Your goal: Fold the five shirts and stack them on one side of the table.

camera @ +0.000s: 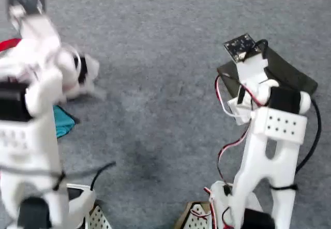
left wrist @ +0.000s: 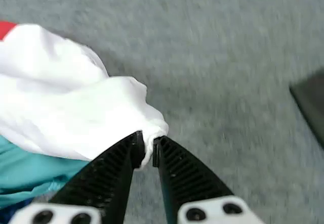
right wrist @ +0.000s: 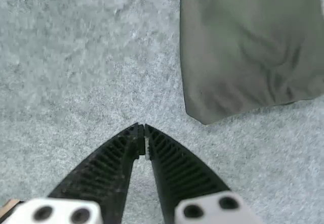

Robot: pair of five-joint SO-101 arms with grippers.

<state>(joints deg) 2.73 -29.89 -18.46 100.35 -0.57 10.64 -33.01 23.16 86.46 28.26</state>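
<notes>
- White shirt at left of table, bunched over teal shirt, edge pinched in left gripper.
- Dark olive shirt flat at right, near right gripper, pressed together, empty.

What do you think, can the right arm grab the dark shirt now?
Probably yes. The right gripper hangs shut and empty over the table, with the dark shirt lying just beside it and nothing between. It would need to open first, then move over and down to the shirt.
</notes>
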